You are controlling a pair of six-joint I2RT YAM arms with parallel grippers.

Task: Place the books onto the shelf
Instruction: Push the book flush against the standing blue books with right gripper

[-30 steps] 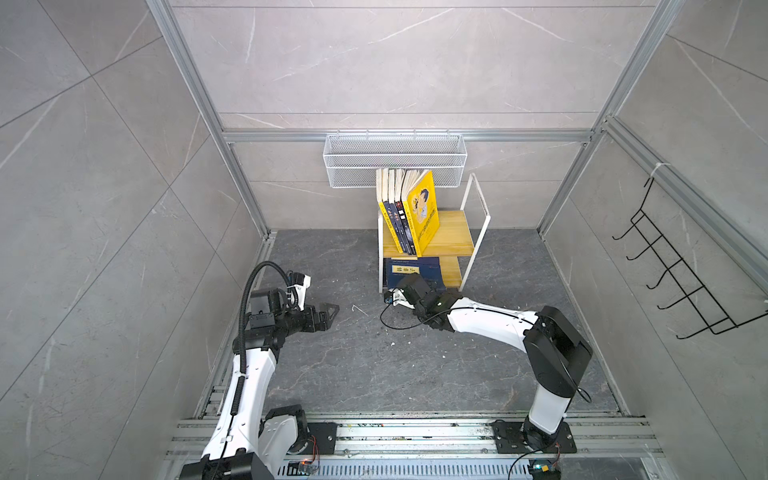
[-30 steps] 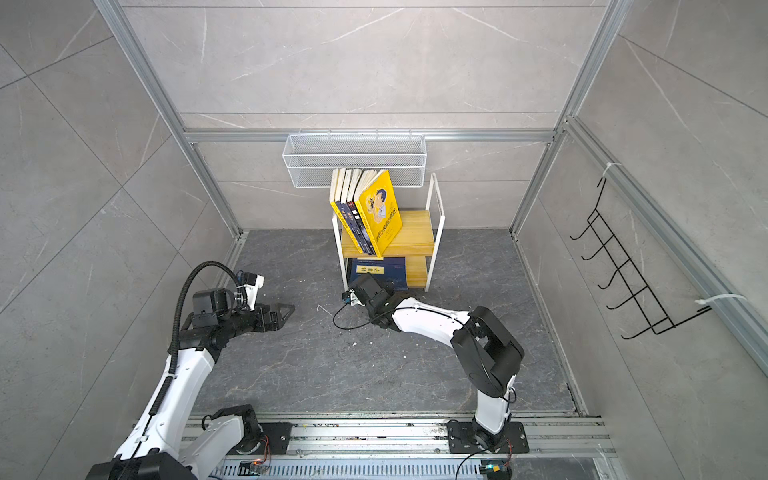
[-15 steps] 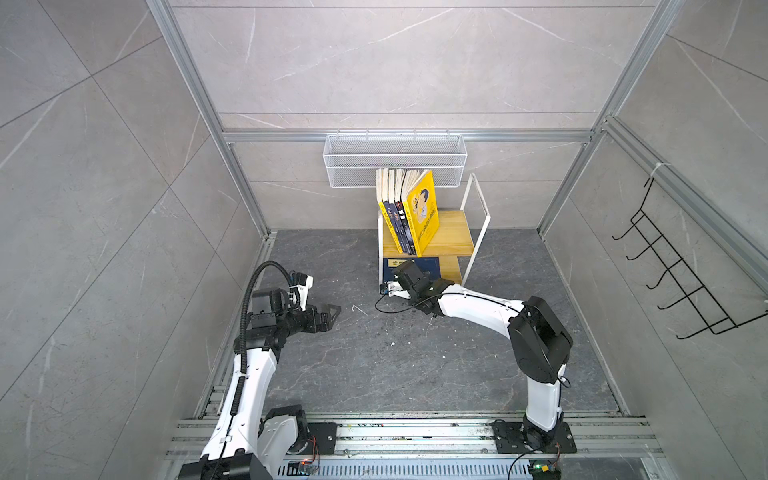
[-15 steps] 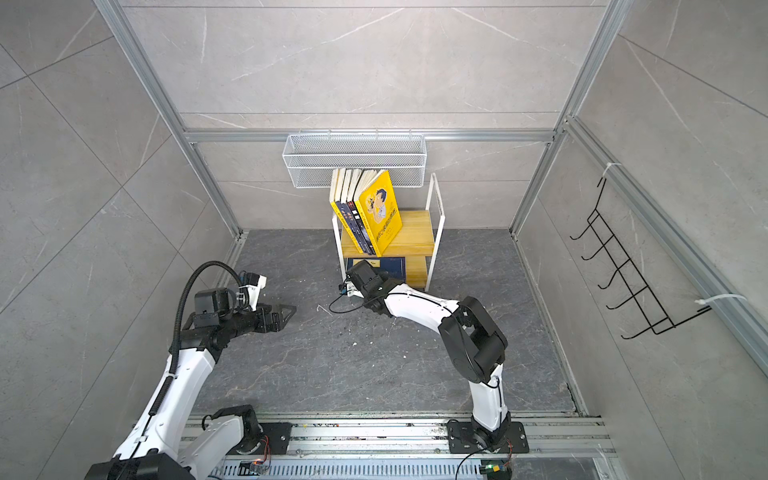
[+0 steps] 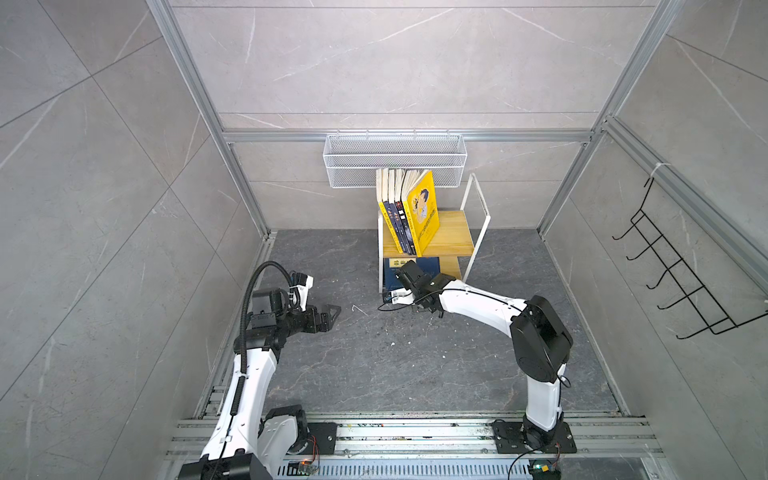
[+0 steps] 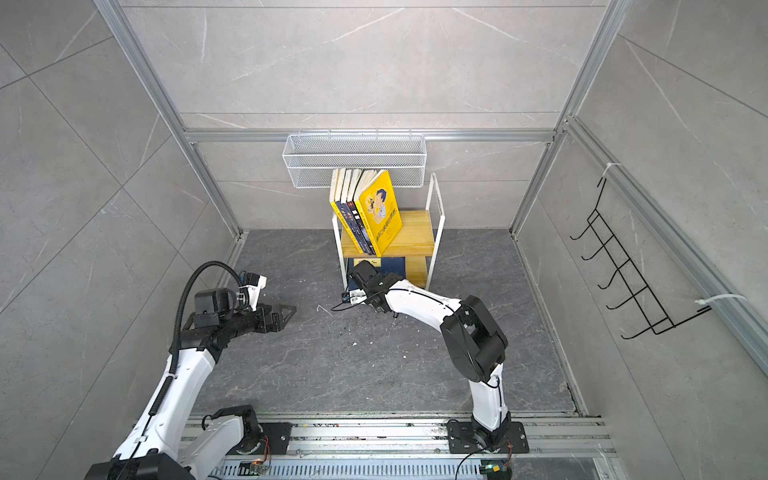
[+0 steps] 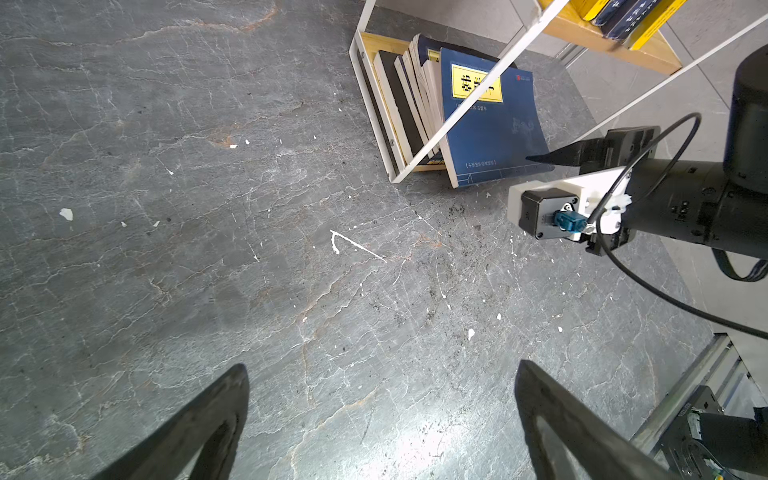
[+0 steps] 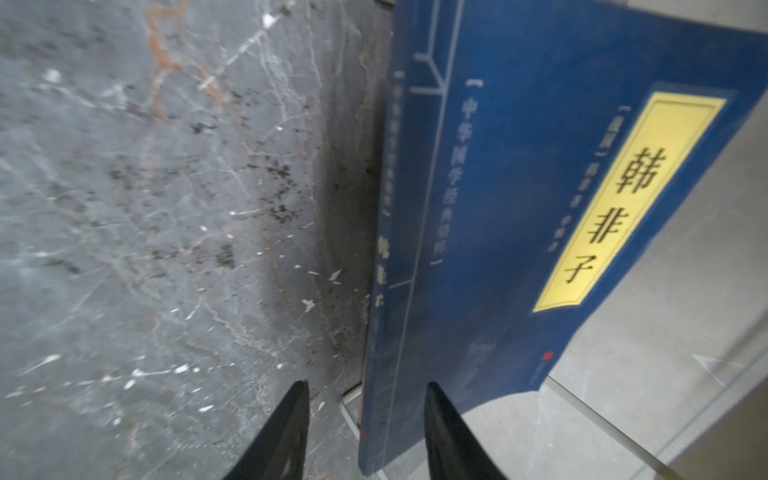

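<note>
Books point(image 5: 409, 212) stand on both boards of the shelf point(image 5: 451, 235); the navy book point(image 7: 494, 124) juts past the shelf's front. Right jaws stand parted astride its edge, gripping nothing; left jaws gape empty, well off the shelf. Best to back out straight, lest a fingertip drag it out.

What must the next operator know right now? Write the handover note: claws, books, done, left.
Left claw: open, empty, above the grey floor.
Right claw: open, fingers either side of the spine corner of the navy paperback with the yellow title label, not clamping it.
Books: one row leans on the upper board of the small wooden shelf in a white frame, yellow cartoon cover outermost. The other paperbacks lean on the lower tier, with the navy one outermost and sticking out past the front frame.
Done: no book lies loose on the floor.
Left: probably push the navy one fully in, then withdraw.
</note>
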